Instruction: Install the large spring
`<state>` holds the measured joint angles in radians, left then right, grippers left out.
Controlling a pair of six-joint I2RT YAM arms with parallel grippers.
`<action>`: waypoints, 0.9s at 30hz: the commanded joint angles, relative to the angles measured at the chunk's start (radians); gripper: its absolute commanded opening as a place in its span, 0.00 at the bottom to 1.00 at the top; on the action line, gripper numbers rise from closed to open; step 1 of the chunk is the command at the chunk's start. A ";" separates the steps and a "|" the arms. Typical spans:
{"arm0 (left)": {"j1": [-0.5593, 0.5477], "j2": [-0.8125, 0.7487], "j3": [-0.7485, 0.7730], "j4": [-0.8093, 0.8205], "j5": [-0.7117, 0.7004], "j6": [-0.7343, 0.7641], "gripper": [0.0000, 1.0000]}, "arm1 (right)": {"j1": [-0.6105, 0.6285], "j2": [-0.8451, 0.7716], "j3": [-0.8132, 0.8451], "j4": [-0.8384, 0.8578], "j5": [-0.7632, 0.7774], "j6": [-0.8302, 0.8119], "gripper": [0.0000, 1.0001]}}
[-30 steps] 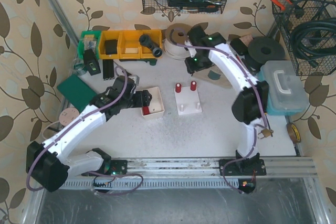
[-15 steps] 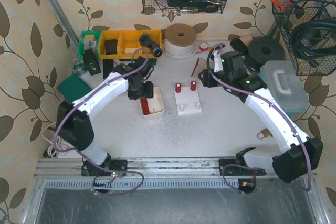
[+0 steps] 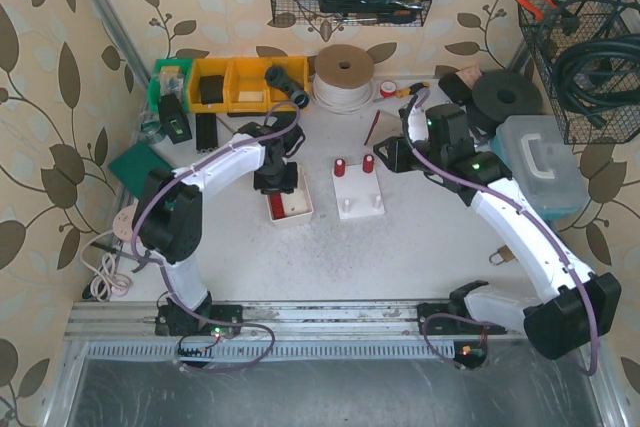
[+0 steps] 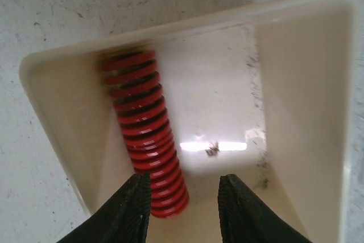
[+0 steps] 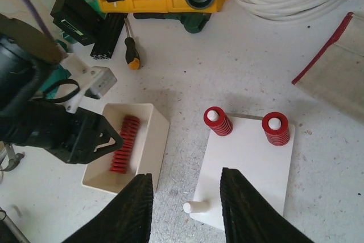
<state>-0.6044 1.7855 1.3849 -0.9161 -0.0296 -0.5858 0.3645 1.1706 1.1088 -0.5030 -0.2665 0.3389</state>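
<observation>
The large spring [image 4: 145, 135] is red and lies along the left wall of a cream tray [image 4: 296, 112]. My left gripper [image 4: 185, 200] is just above the tray, open. The spring's near end lies below the fingers, untouched. In the top view this gripper [image 3: 275, 185] covers only the back of the tray [image 3: 303, 209]. A white base plate [image 5: 250, 169] carries two short red springs [image 5: 218, 121] [image 5: 276, 128] on pegs and two bare pegs [image 5: 196, 206]. My right gripper [image 5: 185, 211] hovers open beside the plate's back right corner, holding nothing.
Yellow bins [image 3: 235, 85], a white cable coil [image 3: 343, 72] and black discs [image 3: 508, 99] line the back. A screwdriver [image 5: 131, 52] lies behind the tray. A plastic box [image 3: 540, 162] stands right, a green pad [image 3: 145, 169] left.
My left gripper has swung over from the tray's left side, dropped towards the tray, and narrowed its jaws. My right gripper has come forward from the back to the base plate.
</observation>
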 commanded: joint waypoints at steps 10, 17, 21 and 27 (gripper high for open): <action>-0.009 0.064 -0.053 0.134 -0.102 -0.091 0.47 | 0.004 0.031 0.013 -0.011 -0.035 -0.034 0.34; -0.008 0.130 -0.061 0.172 -0.073 -0.098 0.49 | 0.004 0.033 0.031 -0.032 -0.024 -0.039 0.33; -0.009 0.144 -0.048 0.181 -0.059 -0.106 0.49 | 0.004 0.035 0.039 -0.053 -0.016 -0.046 0.33; -0.014 0.061 -0.100 0.235 -0.066 -0.141 0.48 | 0.004 0.033 0.037 -0.062 -0.014 -0.044 0.33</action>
<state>-0.6170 1.8767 1.3380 -0.7296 -0.1028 -0.6903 0.3645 1.2003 1.1130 -0.5407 -0.2813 0.3092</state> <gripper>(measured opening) 0.484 0.329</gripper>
